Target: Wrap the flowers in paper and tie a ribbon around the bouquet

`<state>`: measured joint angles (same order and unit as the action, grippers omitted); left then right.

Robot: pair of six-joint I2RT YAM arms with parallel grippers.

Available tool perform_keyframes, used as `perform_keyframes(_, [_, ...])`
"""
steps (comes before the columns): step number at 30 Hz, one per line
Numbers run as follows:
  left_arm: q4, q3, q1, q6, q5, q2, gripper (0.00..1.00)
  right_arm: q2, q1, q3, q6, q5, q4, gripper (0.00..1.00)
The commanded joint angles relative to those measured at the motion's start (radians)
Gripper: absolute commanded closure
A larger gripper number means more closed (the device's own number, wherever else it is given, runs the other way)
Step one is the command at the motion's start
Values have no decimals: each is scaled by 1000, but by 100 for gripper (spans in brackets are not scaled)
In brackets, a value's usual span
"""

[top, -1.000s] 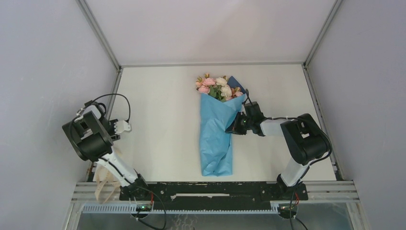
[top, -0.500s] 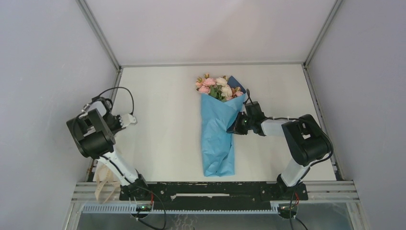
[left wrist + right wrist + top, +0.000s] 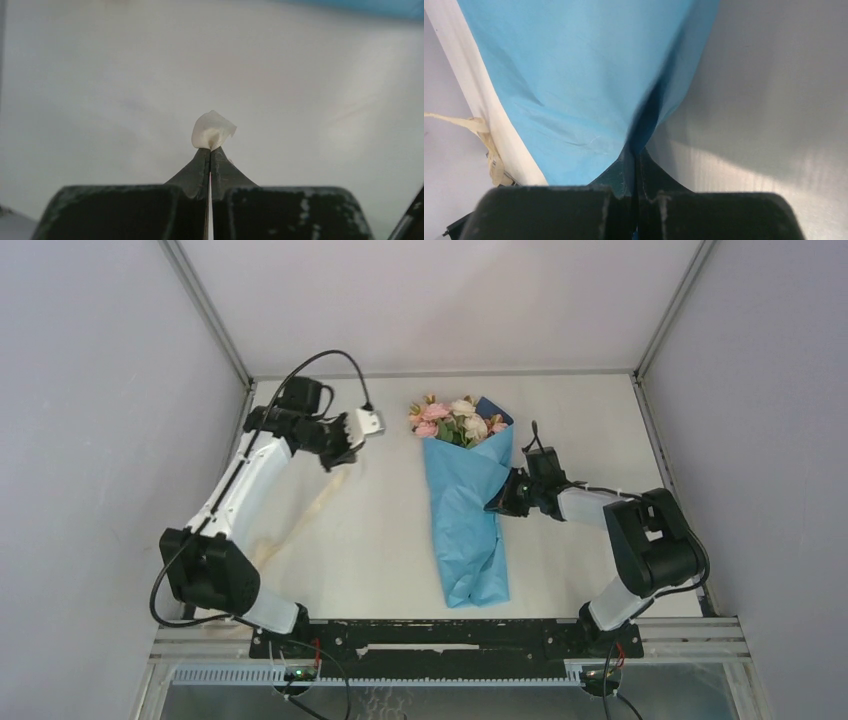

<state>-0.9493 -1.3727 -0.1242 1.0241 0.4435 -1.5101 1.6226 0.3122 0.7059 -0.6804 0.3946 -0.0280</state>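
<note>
No legible text or markings anywhere.

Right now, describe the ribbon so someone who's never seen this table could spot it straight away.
On the white table, look left of the blue paper bouquet lying down the middle. There the ribbon runs slantwise from the left fingers, shut on its end, toward the table's near left edge. It is thin, cream-beige and soft, unlike the black cable looping off that arm.
</note>
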Motion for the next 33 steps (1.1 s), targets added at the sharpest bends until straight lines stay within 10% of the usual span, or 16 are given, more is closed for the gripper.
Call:
perform_keyframes(1, [-114, -224, -182, -284, 184, 111, 100, -69, -36, -2, 34, -1, 20, 100])
perform_keyframes(10, [-107, -559, -367, -494, 193, 148, 100, -135, -78, -2, 64, -3, 67, 100])
perform_keyframes(17, [-150, -342, -441, -432, 178, 139, 100, -145, -92, 47, 80, 16, 104, 100])
perform_keyframes(27, [-383, -101, -1011, -139, 112, -5, 100, -99, -101, 189, 58, 19, 202, 100])
perform_keyframes(33, [-297, -121, -1115, -66, 135, -95, 99, -57, -112, 297, 15, -9, 197, 100])
